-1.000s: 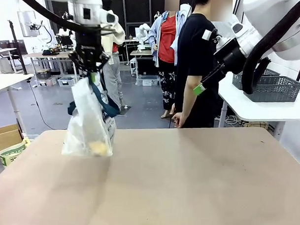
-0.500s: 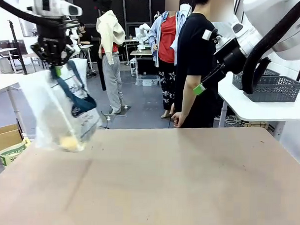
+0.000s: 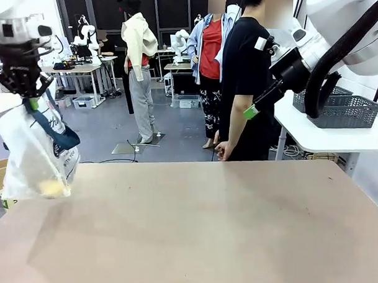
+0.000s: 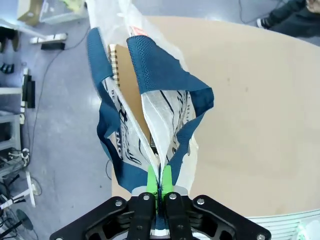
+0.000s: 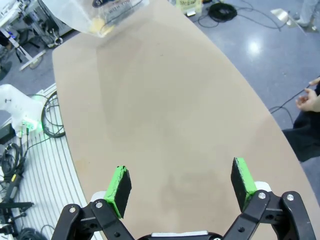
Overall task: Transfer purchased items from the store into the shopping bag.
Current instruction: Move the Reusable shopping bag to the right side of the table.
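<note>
Light: bright, even, overhead indoor.
Glare: white spot on floor (image 5: 254, 47), upper right, right wrist view.
Shadows: soft, faint on table (image 3: 235, 230).
Distortion: wide-angle bending at wrist-view edges.

left end effector (image 3: 32, 102) – swung leftward | shopping bag (image 3: 36, 155) – carried from mid-table to left table edge

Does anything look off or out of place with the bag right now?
Yes: the bag hangs from the shut left pincer at the table's left edge, partly past it, tilted and sagging. A brown notebook pokes up between the straps. Nothing looks spilled or torn.
</note>
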